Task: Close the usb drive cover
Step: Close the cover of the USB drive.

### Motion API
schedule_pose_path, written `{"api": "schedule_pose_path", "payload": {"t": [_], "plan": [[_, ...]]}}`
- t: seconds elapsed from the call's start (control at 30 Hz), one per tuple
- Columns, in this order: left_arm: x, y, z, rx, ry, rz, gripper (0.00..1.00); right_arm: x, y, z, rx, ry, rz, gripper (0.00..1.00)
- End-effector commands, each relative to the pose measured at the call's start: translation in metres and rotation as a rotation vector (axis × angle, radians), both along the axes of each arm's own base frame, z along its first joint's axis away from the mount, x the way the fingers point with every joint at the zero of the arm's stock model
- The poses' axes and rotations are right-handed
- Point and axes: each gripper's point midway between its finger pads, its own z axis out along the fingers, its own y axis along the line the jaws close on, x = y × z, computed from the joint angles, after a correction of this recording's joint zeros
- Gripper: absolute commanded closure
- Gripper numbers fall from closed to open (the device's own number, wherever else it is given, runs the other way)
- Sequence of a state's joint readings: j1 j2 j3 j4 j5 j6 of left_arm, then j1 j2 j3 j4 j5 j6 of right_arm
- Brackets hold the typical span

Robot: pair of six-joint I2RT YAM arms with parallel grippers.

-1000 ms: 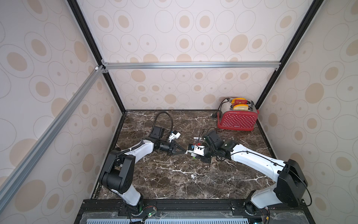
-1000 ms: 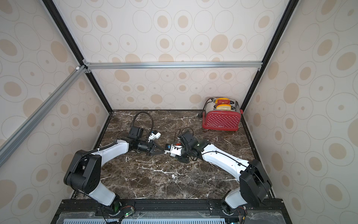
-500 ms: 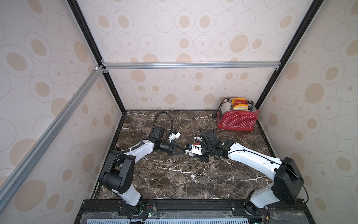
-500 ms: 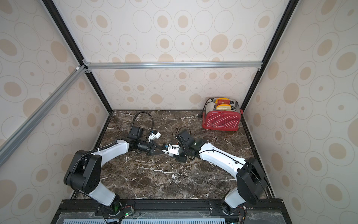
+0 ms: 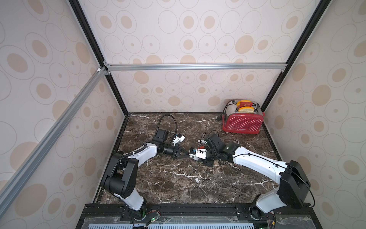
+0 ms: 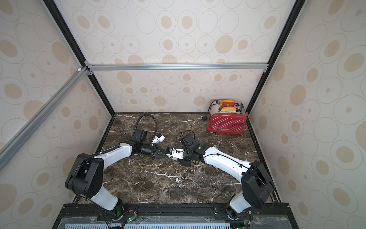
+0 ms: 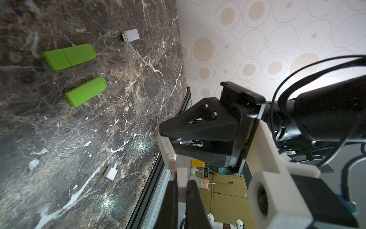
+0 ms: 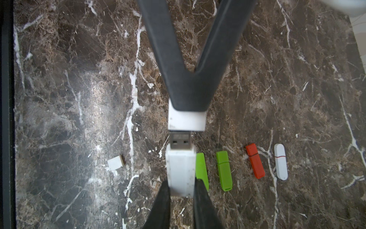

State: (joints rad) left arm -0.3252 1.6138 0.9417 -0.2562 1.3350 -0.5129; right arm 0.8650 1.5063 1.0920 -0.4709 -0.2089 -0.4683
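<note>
Since a second ago my right arm [image 5: 255,160] has eased leftward in the frame, closing on the left gripper [image 5: 188,155]. The two now meet tip to tip just below the middle of both top views, over the marble table [image 5: 178,190]. From up there the meeting point is too small for me to read; the wrist cameras settle it.

The right wrist view shows the right gripper [image 8: 181,183] clenched on the body of the white usb drive [image 8: 180,168]. The drive's metal plug [image 8: 180,141] is bare and points straight at the white cover [image 8: 186,122], which the left gripper's jaws pinch at their very tips. Cover and plug are lined up, with a thin gap between them, so the cover is not on yet. The left wrist view gives me the same pair from the side.

Only the right wrist view shows the whole row lying on the table: one green drive [image 8: 202,168], a second green drive [image 8: 223,170], an orange-red drive [image 8: 255,160] and a white stick [image 8: 281,161]. The left wrist view catches just the two green ones, plus a short white drive [image 7: 129,35] with its plug exposed, which I see nowhere else. A loose white piece [image 5: 197,180] shows in every view. The red toaster [image 5: 242,124], right of centre against the back wall, appears only from above
</note>
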Motion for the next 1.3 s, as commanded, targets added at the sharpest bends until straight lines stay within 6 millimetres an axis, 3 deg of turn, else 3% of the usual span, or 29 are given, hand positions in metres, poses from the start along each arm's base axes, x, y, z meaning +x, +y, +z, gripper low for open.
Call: {"api": "schedule_pose_path", "payload": {"t": [0.0,0.33,0.87,1.27], "plan": [[0.001,-0.004,0.015,-0.031,-0.045,-0.026,1.00,-0.003,-0.001,0.003,0.008,-0.009,0.002,0.92],[-0.003,0.003,-0.002,0.056,-0.099,-0.009,1.00,0.000,0.006,0.015,0.033,-0.012,0.007,0.92],[0.011,-0.004,0.013,-0.007,-0.066,-0.002,1.00,-0.002,0.002,0.007,0.010,-0.008,0.008,0.92],[0.002,-0.003,0.012,-0.013,-0.066,-0.017,1.00,-0.001,0.004,0.009,0.015,-0.006,0.013,0.92]]}}
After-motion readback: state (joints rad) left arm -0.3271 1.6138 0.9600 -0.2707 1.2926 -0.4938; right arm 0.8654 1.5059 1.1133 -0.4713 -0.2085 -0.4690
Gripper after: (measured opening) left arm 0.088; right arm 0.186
